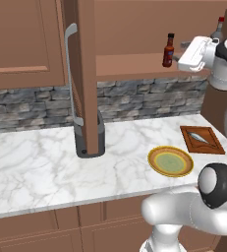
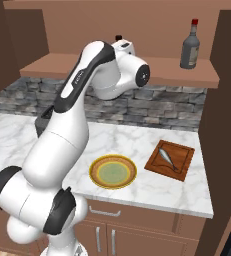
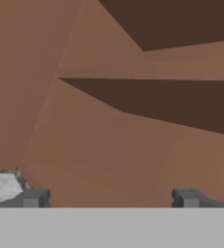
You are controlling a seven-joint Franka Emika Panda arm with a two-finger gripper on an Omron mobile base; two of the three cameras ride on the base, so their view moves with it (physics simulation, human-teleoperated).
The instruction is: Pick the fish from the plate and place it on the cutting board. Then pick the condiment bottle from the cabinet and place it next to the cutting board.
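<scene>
Hand view shows the gripper (image 3: 108,197) spread wide, holding nothing, facing the cabinet (image 3: 133,145) interior. On the shelf just beside the hand stands the condiment bottle (image 1: 169,50). The fish (image 2: 165,158) lies on the cutting board (image 2: 182,165), beside the plate (image 2: 94,167).

The white arm (image 2: 62,150) is raised from its base and bent at the elbow, with the hand carried up to the level of the cabinet (image 1: 31,44) shelf. The gripper (image 3: 108,197) is held wide open, its two dark fingertips (image 3: 33,197) set far apart, with nothing between them.
</scene>
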